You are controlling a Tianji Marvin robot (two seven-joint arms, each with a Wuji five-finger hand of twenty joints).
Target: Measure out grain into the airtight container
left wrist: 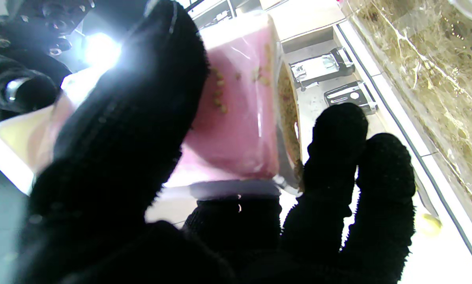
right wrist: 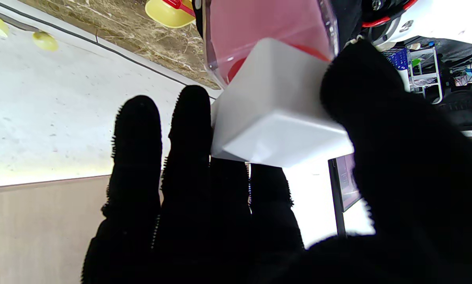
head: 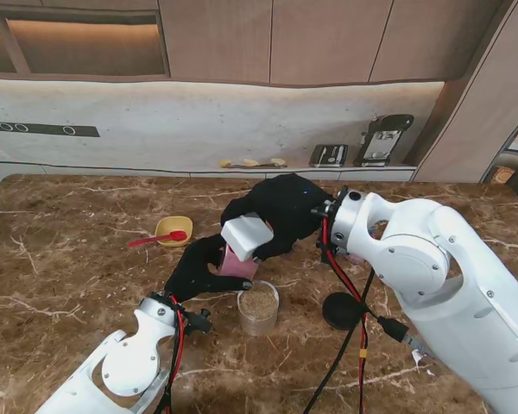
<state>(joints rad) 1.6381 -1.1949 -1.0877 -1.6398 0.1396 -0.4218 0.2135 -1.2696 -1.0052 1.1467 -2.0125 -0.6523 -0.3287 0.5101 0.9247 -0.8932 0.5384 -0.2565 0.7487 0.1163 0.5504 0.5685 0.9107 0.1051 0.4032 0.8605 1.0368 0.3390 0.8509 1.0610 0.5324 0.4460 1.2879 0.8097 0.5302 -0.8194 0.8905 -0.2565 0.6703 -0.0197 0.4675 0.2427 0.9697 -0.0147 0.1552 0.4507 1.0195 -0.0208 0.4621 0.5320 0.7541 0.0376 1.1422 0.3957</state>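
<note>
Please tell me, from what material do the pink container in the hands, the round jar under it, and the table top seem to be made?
Pink container: probably clear glossy plastic, since grains show through its wall in the left wrist view; its white top looks like matte plastic.
Round jar: transparent, either plastic or glass; the grain inside is visible through the side.
Table top: polished brown marble or a marble-look slab, with pale veins.

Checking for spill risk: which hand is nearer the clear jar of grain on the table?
Left. The left hand grips the pink container just beside the clear jar; the right hand holds the white block farther from me.
</note>
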